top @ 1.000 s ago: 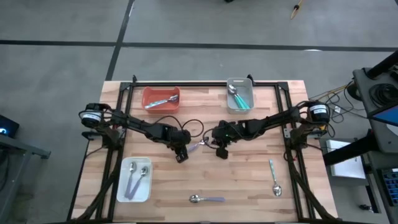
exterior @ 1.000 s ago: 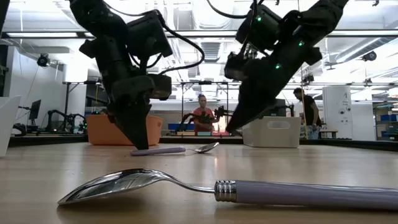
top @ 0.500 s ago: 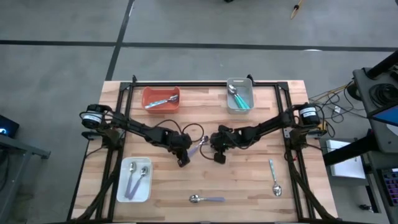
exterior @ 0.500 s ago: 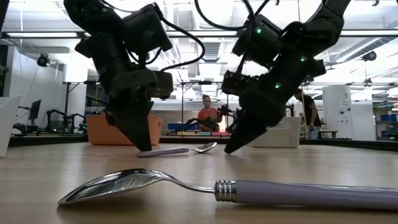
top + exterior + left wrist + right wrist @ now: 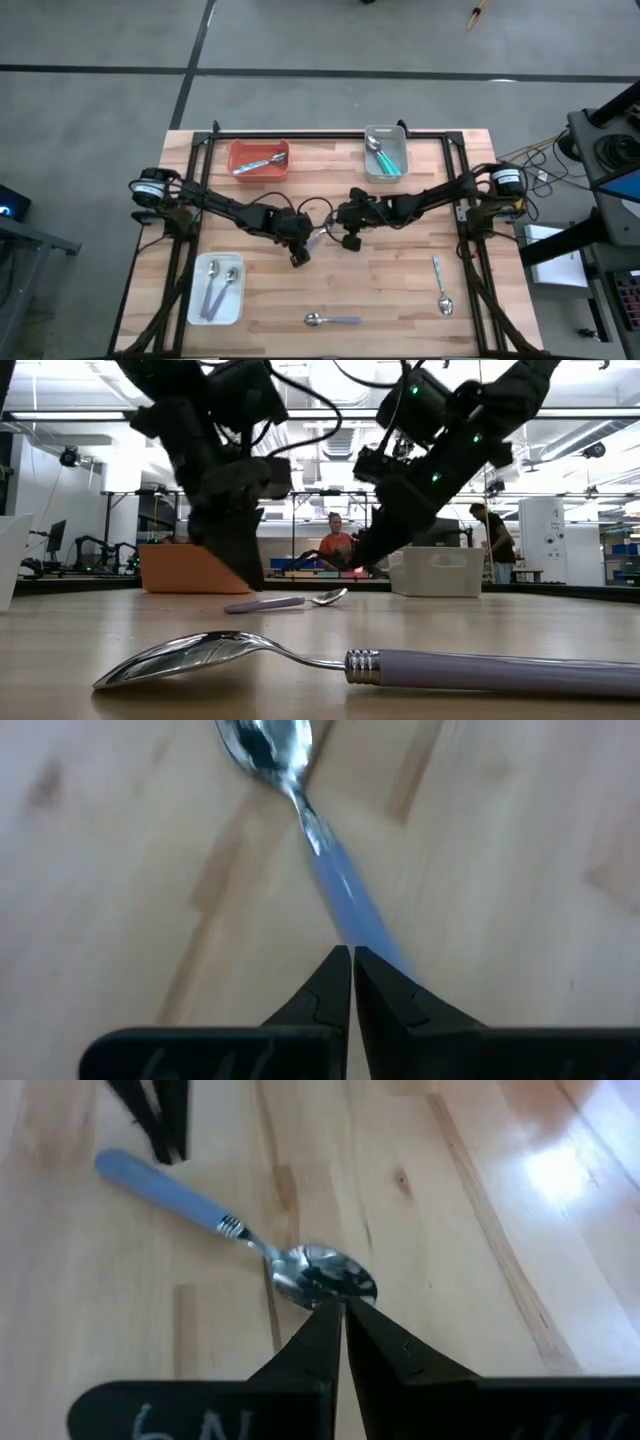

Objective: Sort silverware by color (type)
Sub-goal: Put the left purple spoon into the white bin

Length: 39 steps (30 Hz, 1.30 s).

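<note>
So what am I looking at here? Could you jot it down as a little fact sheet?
Setting: wooden table with two robot arms
Left gripper: shut, empty, tips at the handle end of the middle spoon
Right gripper: shut, empty, tips by that spoon's bowl
Orange tray: one spoon inside
Grey tray: teal-handled spoons
White tray: two lavender-handled spoons
Loose on table: lavender spoon at the near edge, teal spoon to the right
Background: people in the room behind

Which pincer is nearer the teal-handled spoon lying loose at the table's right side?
Right. The right pincer is mid-table, well left of that spoon; the left pincer is farther left.
</note>
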Each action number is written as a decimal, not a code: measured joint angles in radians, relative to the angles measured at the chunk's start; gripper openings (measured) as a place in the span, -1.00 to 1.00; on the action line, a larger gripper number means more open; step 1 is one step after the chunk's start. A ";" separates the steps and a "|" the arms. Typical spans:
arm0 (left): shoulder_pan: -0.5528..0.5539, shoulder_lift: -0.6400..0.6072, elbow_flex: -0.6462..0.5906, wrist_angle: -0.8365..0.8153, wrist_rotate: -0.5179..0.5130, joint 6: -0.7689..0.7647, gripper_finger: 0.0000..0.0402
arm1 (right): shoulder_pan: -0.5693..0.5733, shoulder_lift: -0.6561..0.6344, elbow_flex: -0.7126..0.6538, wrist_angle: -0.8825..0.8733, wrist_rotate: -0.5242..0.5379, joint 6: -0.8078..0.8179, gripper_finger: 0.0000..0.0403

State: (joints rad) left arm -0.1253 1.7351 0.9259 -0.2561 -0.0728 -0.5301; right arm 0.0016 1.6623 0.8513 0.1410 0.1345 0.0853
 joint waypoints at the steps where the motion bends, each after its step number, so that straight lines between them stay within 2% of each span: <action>1: 0.000 0.000 0.010 -0.004 -0.018 0.000 -1.00 | 0.001 -0.012 0.000 -0.019 0.000 -0.004 -0.94; 8: -0.035 0.000 0.061 0.040 -0.122 0.000 -1.00 | 0.038 -0.106 -0.021 -0.103 0.018 -0.018 -0.94; 14: -0.164 0.000 0.047 0.070 -0.392 0.037 -1.00 | 0.089 -0.174 -0.096 -0.080 0.103 0.001 -0.94; 17: -0.206 0.005 0.041 0.116 -0.469 0.074 -1.00 | 0.102 -0.191 -0.144 0.004 0.104 0.008 -0.94; 23: -0.206 0.020 0.014 0.213 -0.488 0.125 -0.89 | 0.105 -0.194 -0.217 0.181 0.103 0.011 -0.94; 29: -0.198 0.053 -0.035 0.304 -0.497 0.124 -0.60 | 0.105 -0.189 -0.227 0.204 0.103 0.035 -0.94; 34: -0.188 0.101 -0.048 0.342 -0.570 0.118 -0.35 | 0.105 -0.176 -0.228 0.228 0.103 0.036 -0.94; 39: -0.173 0.162 -0.053 0.407 -0.572 0.109 -0.23 | 0.105 -0.172 -0.228 0.240 0.103 0.039 -0.94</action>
State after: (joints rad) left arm -0.2983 1.8974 0.8730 0.1513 -0.6445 -0.4213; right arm 0.1070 1.4902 0.6231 0.3807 0.2371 0.1247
